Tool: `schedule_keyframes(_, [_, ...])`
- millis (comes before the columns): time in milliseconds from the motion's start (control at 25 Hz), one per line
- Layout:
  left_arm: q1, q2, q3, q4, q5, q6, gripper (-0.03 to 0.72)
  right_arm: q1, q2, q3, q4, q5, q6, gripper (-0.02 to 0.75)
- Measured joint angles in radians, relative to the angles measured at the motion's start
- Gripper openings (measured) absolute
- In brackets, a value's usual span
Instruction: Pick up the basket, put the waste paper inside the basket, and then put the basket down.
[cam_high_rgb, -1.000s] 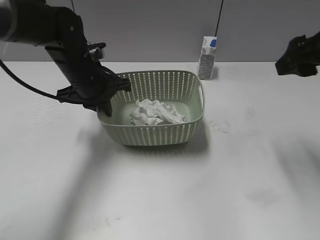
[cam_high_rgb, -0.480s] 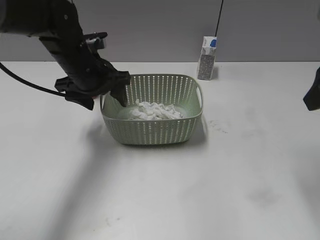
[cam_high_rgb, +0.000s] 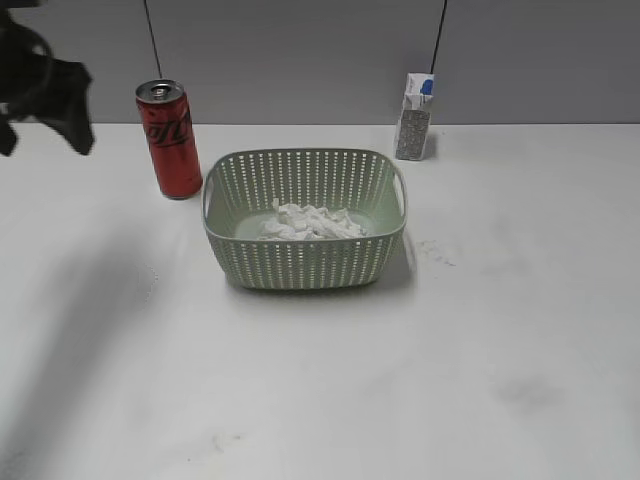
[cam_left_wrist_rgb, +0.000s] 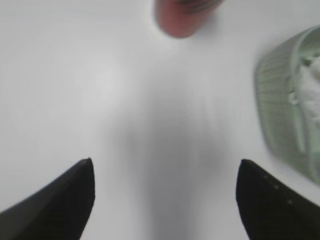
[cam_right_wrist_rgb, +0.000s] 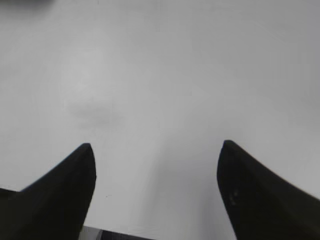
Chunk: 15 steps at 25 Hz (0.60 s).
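Withdrawn to the far left, the left gripper (cam_left_wrist_rgb: 165, 200) gapes empty, uncovering a red can (cam_high_rgb: 169, 139). Pale sage-green perforated plastic basket (cam_high_rgb: 305, 262) rests on the table, crumpled white waste paper (cam_high_rgb: 308, 223) inside. Only its wrist view shows the right gripper (cam_right_wrist_rgb: 156, 192), spread empty.

Basket (cam_high_rgb: 305, 220) sits mid-desk (cam_high_rgb: 320, 380), waste paper (cam_high_rgb: 310, 222) inside it. Can (cam_high_rgb: 169, 139) stands just beside basket's left rear corner, not touching. Carton (cam_high_rgb: 414, 116) behind basket's right end, near back wall. Left gripper (cam_high_rgb: 45, 95) far left, well apart from basket.
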Motion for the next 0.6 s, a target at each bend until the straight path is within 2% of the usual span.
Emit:
schedule_keyframes(120, [0.099, -0.041, 0.002, 0.030, 0.112, 0.030, 0.634, 0.000, -0.074, 0.080, -0.009, 0.002, 0.001, 0.571])
schedule_keyframes(280, [0.182, -0.136, 0.061, 0.036, 0.129, 0.044, 0.599, 0.000, -0.202, 0.178, -0.009, 0.009, 0.002, 0.564])
schedule_keyframes(600, [0.199, -0.505, 0.345, 0.027, 0.008, 0.049, 0.591, 0.000, -0.527, 0.319, -0.023, 0.080, 0.001, 0.563])
